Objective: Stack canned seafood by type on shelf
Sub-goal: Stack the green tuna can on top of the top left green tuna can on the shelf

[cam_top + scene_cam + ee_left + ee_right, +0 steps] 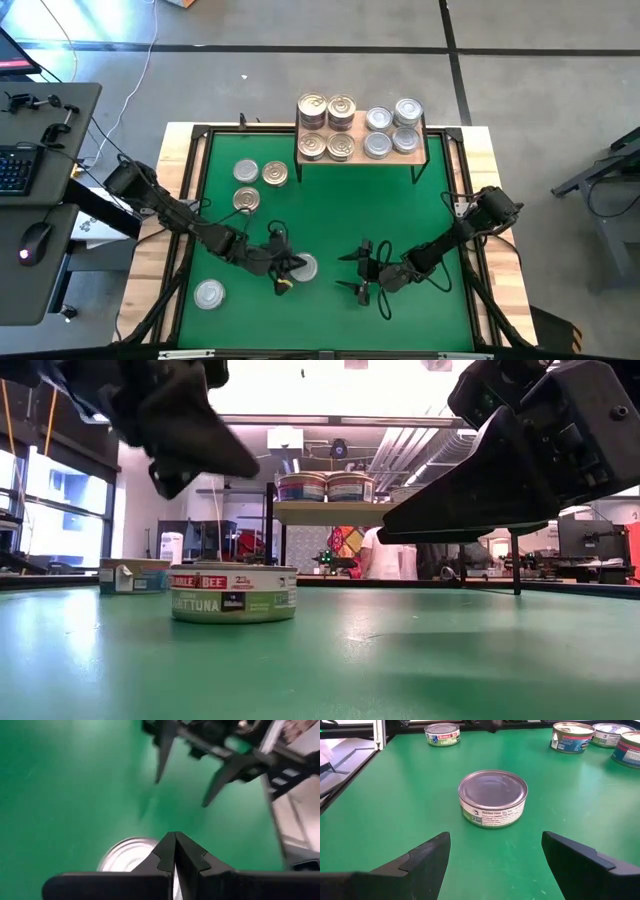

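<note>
1. Left tool [281, 262] is held up off the mat near the front middle of the green mat [330, 200], fingers pressed together, nothing between them. In its own wrist view the closed fingertips [175, 851] sit right over the lid of a silver tin [131, 855].
2. That same silver tin [303, 267] is just beside the left tool on the mat, lying flat, and the right wrist view has it dead centre [493, 797].
3. Right tool [360, 270] is a bit to the right of that tin, fingers spread wide, empty, pointed at the tin with a clear gap of mat between them.
4. Another silver tin [209, 293] sits alone near the front left corner of the mat.
5. Three more tins on the left half of the mat: a silver one [246, 172], a gold one [275, 175] just beside it, and a gold one [246, 200] just in front of those.
6. Shelf [415, 150] is at the far edge of the table [500, 250]. Gold-lid tins [327, 126] fill its left half, silver-lid tins [392, 130] the right half, four lids visible per group.
</note>
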